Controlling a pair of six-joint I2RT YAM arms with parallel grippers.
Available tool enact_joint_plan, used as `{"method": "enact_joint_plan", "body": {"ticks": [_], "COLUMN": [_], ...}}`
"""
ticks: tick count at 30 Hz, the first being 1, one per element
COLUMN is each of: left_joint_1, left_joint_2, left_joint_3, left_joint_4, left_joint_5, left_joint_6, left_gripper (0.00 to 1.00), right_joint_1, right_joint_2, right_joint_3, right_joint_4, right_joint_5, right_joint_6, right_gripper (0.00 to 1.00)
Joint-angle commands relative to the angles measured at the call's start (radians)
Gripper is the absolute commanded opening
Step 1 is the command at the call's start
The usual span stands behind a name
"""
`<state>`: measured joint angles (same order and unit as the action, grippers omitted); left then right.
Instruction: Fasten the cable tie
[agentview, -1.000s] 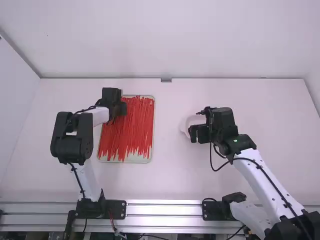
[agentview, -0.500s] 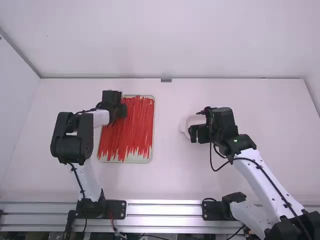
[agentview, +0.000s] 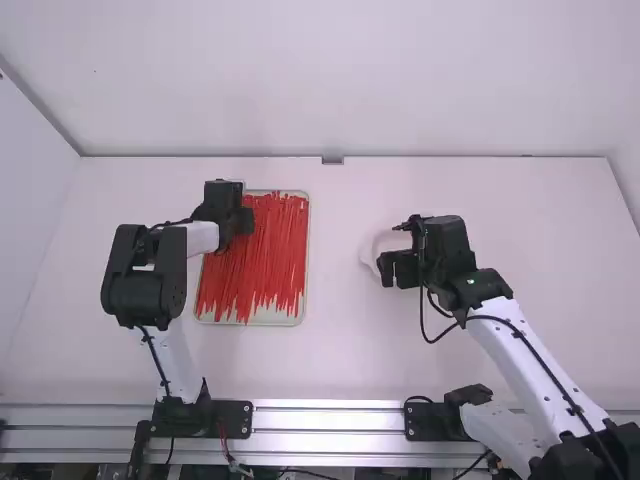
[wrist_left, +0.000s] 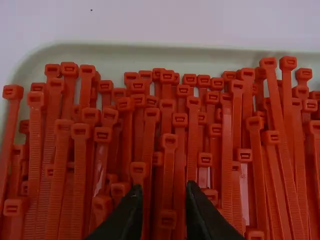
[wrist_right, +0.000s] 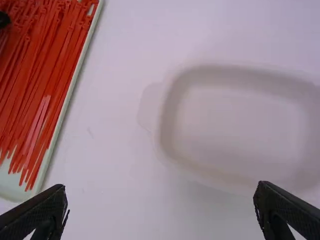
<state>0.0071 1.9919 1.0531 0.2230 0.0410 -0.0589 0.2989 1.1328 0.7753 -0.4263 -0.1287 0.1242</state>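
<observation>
A thick pile of red cable ties (agentview: 260, 255) lies on a pale green tray (agentview: 250, 322) left of the table's middle. My left gripper (agentview: 238, 214) is down at the tray's far left corner. In the left wrist view it (wrist_left: 164, 192) stands open with a narrow gap, its fingertips (wrist_left: 135, 200) among the tie heads (wrist_left: 175, 115) and one or two ties between them. My right gripper (agentview: 395, 270) hangs wide open well above a white dish (agentview: 373, 246). The right wrist view has the dish (wrist_right: 235, 125) empty, beyond that gripper (wrist_right: 160, 192).
The tray's rim (wrist_right: 72, 95) and the ends of the ties (wrist_right: 35, 65) lie a short way left of the dish. White walls close the table at the back and the left side. Bare table stretches to the right and front.
My left gripper has held still among the ties. The right arm has held still over the dish.
</observation>
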Motion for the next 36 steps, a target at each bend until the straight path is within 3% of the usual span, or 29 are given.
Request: {"method": "enact_joint_plan", "body": {"ticks": [1,36], "left_joint_1": [-0.007,-0.007], "left_joint_2": [0.011,0.011], "left_joint_3": [-0.014,-0.015], "left_joint_4": [0.003,-0.024], "left_joint_5": [-0.003,0.003], "left_joint_6": [0.004,0.004], "left_gripper": [0.23,0.21], "right_joint_1": [0.003,0.004], "right_joint_2": [-0.014,-0.014], "right_joint_3": [0.035,0.035], "right_joint_4": [-0.001,-0.004], "right_joint_5": [-0.006,-0.006], "right_joint_6": [-0.001,-0.001], "right_gripper": [0.99,0.99]}}
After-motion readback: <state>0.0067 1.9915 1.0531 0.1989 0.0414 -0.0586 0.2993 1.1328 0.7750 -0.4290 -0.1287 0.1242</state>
